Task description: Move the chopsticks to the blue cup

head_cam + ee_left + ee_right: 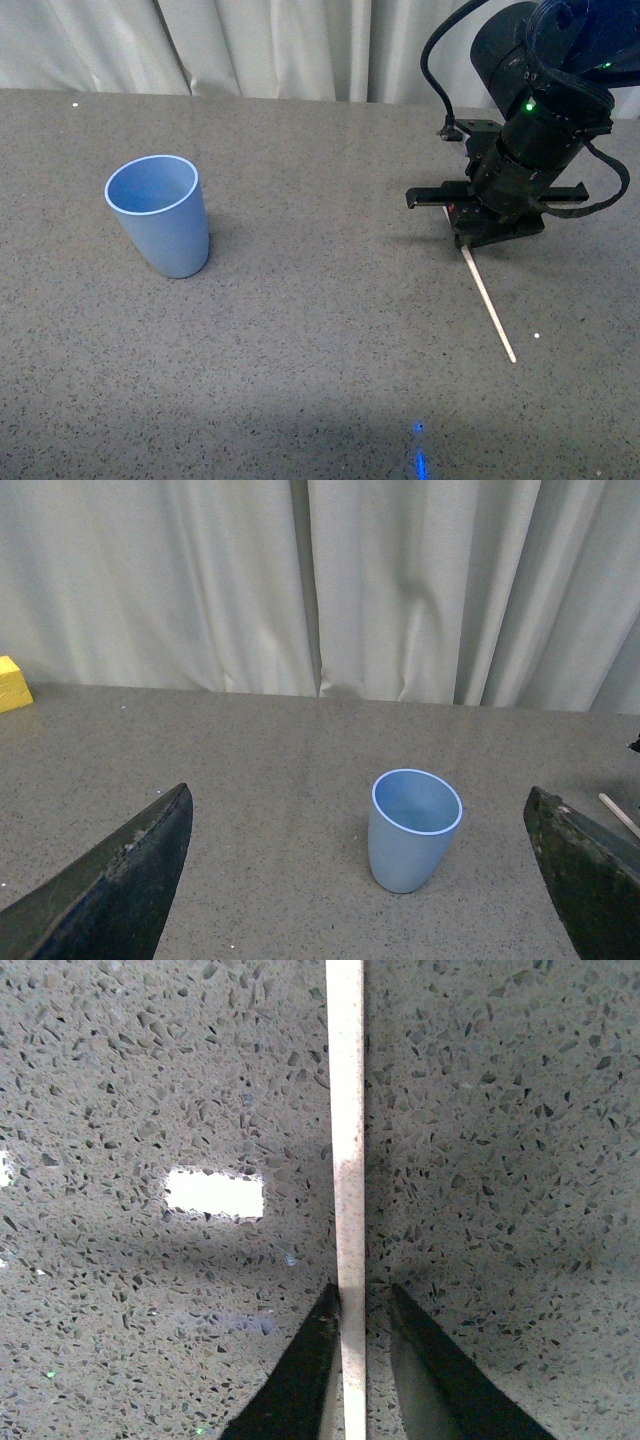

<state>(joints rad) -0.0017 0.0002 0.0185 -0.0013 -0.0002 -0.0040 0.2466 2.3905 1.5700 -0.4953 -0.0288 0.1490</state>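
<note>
Grey speckled table [300,400] fills the near ground, with a small blue glint of light [420,464] at its near edge. Just beyond that, on the right, the chopsticks [490,305] lie flat on the surface: one thin pale stick, its near end pointing toward the near right and its far end running under the right gripper [468,238]. That gripper is lowered to the tabletop over the stick's far end. In the right wrist view its two dark fingertips [305,1370] stand on either side of the stick, one touching it and the other a sliver away — I cannot tell whether they actually pinch it.

Well apart from the stick, on the left, the blue cup [160,215] stands upright on the table with its mouth open. The left gripper [357,792] shows only in its own wrist view, where its fingers [120,890] are spread wide and hold nothing — the cup sits ahead of them. Farther off on the table in that view is a yellow block [12,683]. A pale curtain [270,45] hangs along the table's far edge.
</note>
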